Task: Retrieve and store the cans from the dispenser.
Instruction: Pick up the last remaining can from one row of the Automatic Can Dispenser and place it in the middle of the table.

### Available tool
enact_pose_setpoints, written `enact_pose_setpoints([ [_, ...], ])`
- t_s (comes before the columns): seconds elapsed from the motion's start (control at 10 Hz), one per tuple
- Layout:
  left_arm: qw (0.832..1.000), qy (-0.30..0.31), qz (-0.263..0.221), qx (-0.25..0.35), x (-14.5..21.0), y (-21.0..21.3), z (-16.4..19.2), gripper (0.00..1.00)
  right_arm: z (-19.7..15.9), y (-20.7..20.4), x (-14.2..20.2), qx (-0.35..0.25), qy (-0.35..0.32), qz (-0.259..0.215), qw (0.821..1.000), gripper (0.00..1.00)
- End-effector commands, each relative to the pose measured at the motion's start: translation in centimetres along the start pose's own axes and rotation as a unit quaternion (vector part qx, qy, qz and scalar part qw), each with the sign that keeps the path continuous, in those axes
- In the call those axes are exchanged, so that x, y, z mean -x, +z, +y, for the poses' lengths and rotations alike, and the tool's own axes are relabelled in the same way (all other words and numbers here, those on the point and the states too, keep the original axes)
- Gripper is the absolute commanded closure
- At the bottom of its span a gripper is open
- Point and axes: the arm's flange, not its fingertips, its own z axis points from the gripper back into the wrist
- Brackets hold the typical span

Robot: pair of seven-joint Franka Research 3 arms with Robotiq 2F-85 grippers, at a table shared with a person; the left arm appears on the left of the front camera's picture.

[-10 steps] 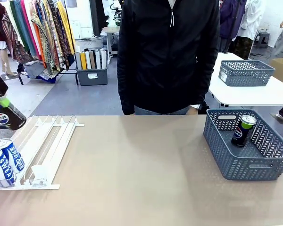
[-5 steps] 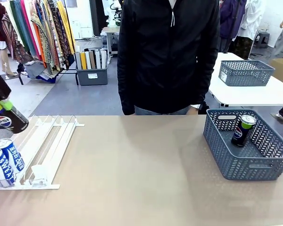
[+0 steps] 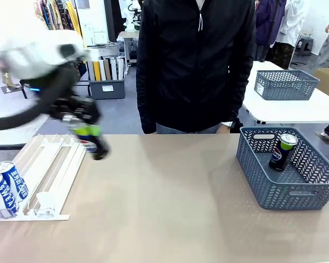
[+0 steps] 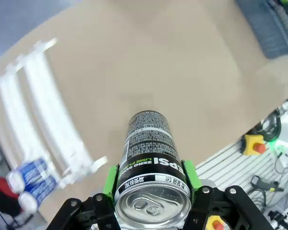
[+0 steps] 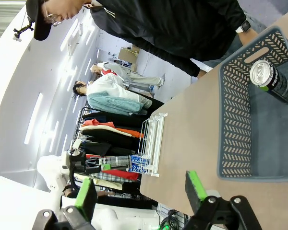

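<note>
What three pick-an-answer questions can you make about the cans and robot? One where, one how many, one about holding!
1. The loose black can sits: A) on the floor B) in the grey basket C) on a chair.
2. Blue-and-white cans on the dispenser: A) one B) two C) five.
3. The left gripper is: A) open B) shut on a blue can C) shut on a black Pepsi can.
Answers: B, it leans inside; B, two lie at the low end; C, green pads clamp it.
</note>
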Motion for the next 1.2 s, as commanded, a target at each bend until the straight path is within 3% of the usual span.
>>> enact_pose_setpoints([
  [0.0,0.996,-0.083,0.017,0.002,-5.1,-4.2,-5.8,1.00,0.1,-0.2,-0.2,-0.015,0.013,-0.010,1.000,0.00],
  [0.2,0.985,-0.168,0.033,0.012,-7.1,-10.1,-12.3,1.00,0.1,-0.2,-0.2,-0.015,0.013,-0.010,1.000,0.00],
  [0.4,0.971,-0.227,0.065,0.032,-7.0,-14.2,-15.7,1.00,0.1,-0.2,-0.2,-0.015,0.013,-0.010,1.000,0.00],
  [0.5,0.967,-0.241,0.076,0.039,-6.2,-15.7,-16.4,1.00,0.1,-0.2,-0.2,-0.015,0.013,-0.010,1.000,0.00],
  [0.8,0.961,-0.266,0.072,-0.036,-5.0,-19.9,-17.5,1.00,0.1,-0.2,-0.2,-0.015,0.013,-0.010,1.000,0.00],
  [0.9,0.960,-0.258,0.071,-0.080,-5.0,-20.5,-17.6,1.00,0.1,-0.2,-0.2,-0.015,0.013,-0.010,1.000,0.00],
  [1.1,0.964,-0.236,0.082,-0.089,-5.1,-21.9,-17.3,1.00,0.1,-0.2,-0.2,-0.015,0.013,-0.010,1.000,0.00],
])
